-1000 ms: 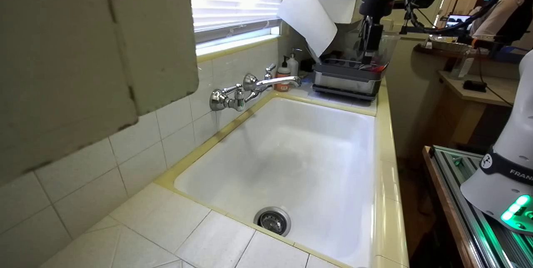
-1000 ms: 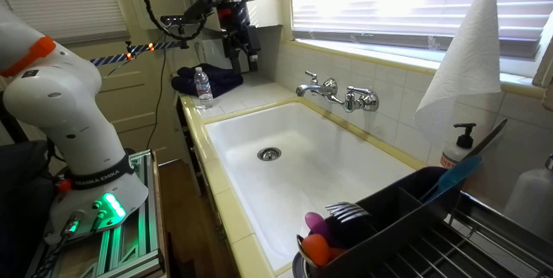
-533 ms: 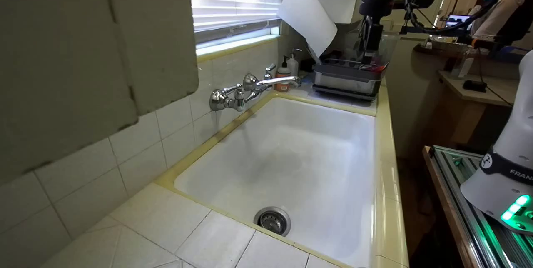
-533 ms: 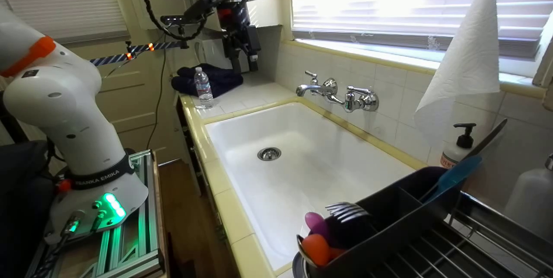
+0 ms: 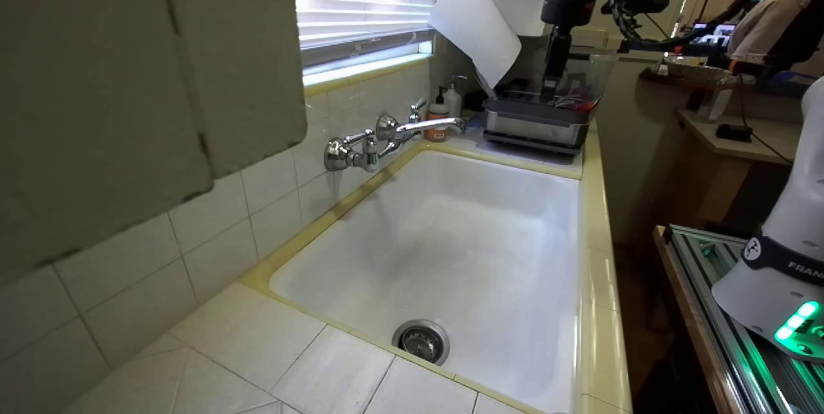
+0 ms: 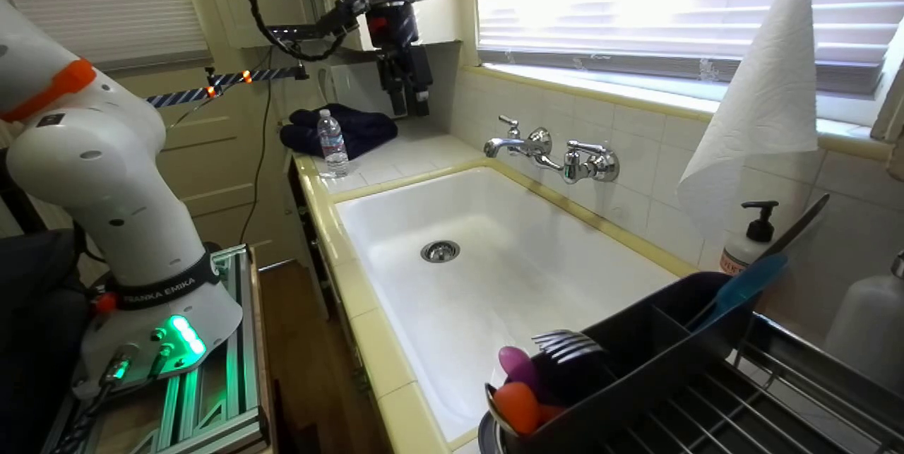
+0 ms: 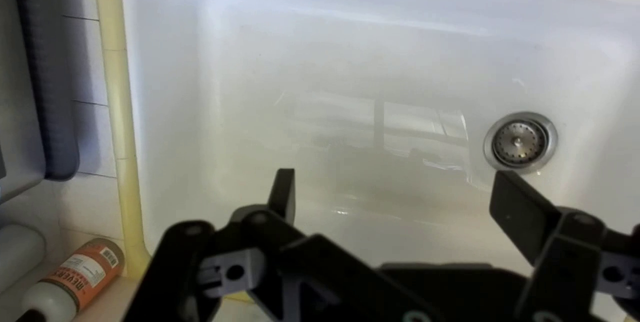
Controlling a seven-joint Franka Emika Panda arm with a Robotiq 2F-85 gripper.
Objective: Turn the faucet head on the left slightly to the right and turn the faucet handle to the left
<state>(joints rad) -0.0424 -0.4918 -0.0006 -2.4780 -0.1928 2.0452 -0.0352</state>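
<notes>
Shifted right in an exterior view: black two-fingered tool (image 6: 411, 109), tips apart, holding nothing | right of centre: slim chrome levers (image 6: 587, 147), curved chrome spout (image 6: 511, 144) | my worry: wrist view shows neither; reaching blind could overpush the spout

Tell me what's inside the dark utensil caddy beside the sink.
A fork, a purple tip, an orange tip and a blue utensil poke out of the utensil caddy. Its walls hide their lower ends and the bottom.
</notes>
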